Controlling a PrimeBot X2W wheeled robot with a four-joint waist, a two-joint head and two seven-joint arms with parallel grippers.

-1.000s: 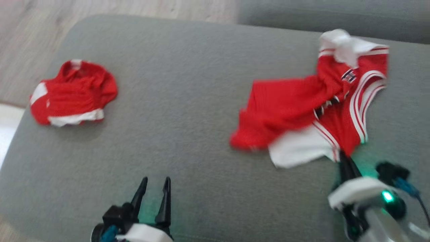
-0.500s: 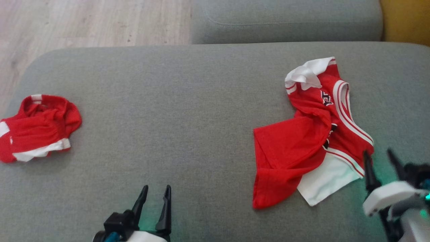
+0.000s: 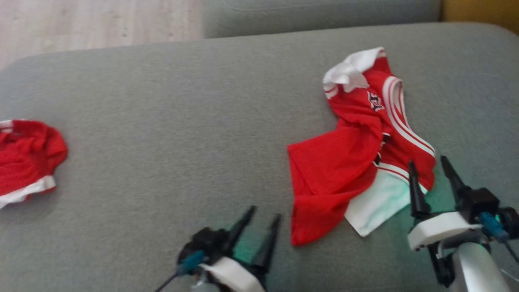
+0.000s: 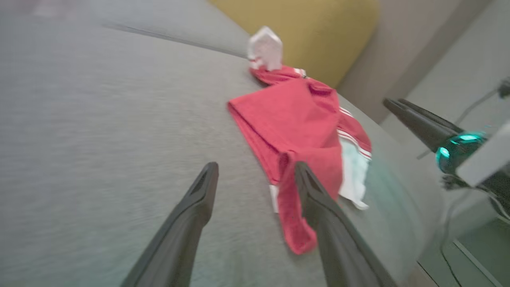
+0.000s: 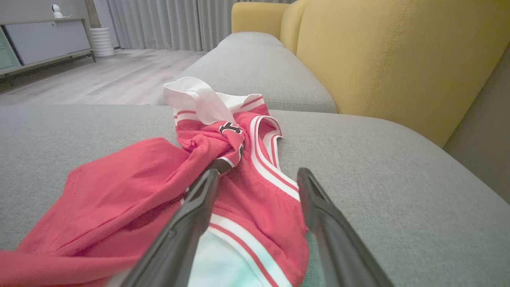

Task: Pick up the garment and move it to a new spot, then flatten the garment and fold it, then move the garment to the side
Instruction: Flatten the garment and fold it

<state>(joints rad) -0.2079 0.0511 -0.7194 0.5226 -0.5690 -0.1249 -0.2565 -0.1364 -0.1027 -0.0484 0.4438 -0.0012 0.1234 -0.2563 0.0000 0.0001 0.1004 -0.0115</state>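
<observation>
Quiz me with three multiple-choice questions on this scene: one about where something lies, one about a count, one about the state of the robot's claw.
1. Where does the garment by the right gripper lie?
A. on the wooden floor
B. on the grey cushion
C. on the yellow backrest
2. How many red clothing pieces show in the head view?
A. one
B. two
C. three
3. How do the right gripper's fingers stand?
A. shut on cloth
B. shut on nothing
C. open
1 B: it sprawls crumpled on the cushion.
2 B: a second red piece lies far left.
3 C: the fingers stand apart, pinching nothing.
</observation>
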